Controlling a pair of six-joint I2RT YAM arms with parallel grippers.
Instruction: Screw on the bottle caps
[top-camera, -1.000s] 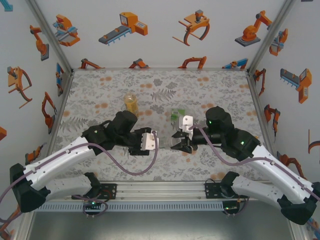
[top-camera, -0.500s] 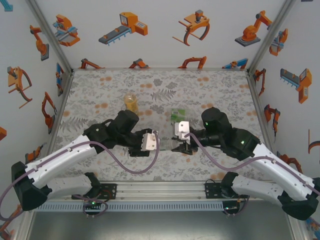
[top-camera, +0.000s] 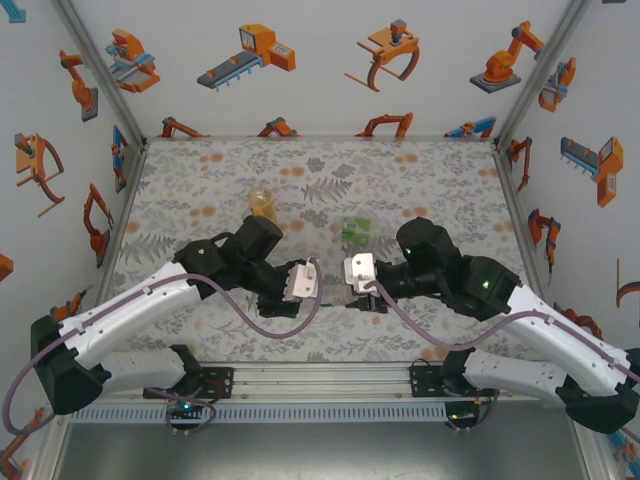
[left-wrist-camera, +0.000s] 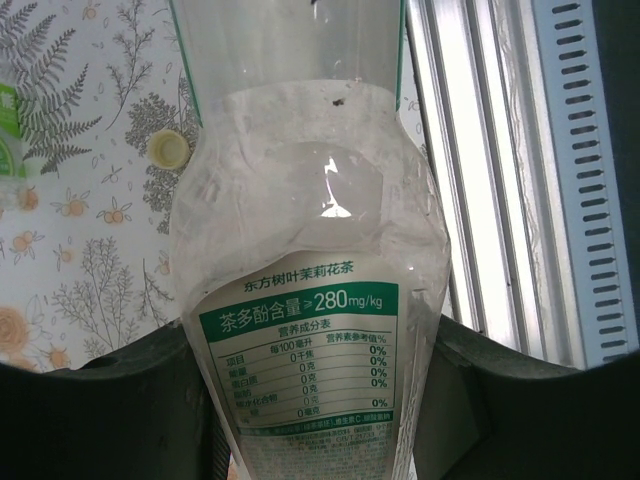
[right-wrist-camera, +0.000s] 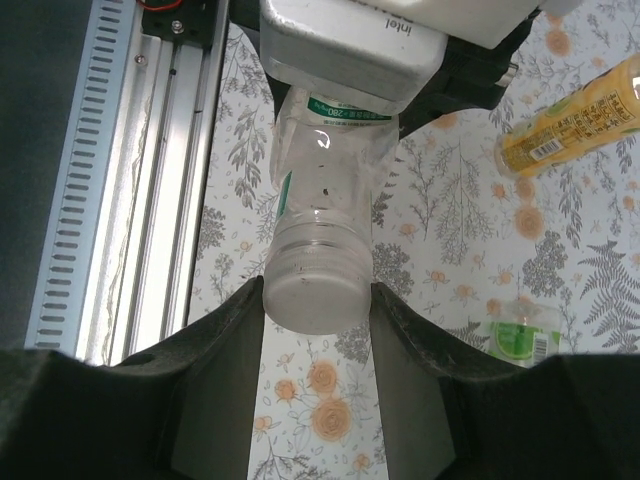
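Observation:
A clear bottle with a green-and-white label is held at a slant between my two grippers. My left gripper is shut on its labelled body, a finger on each side. At the bottle's other end sits a white bottle cap, and my right gripper is shut on it, both fingers pressed against its sides. From above, the left gripper and right gripper face each other near the table's front middle. A pale yellow-green cap lies loose on the cloth.
A yellow bottle stands behind the left arm and also shows in the right wrist view. A green-labelled bottle sits behind the right gripper. The metal rail runs along the table's near edge.
The right wrist has turned and shifted a little left toward the left gripper. The left arm has edged right. Both grips stay as they were.

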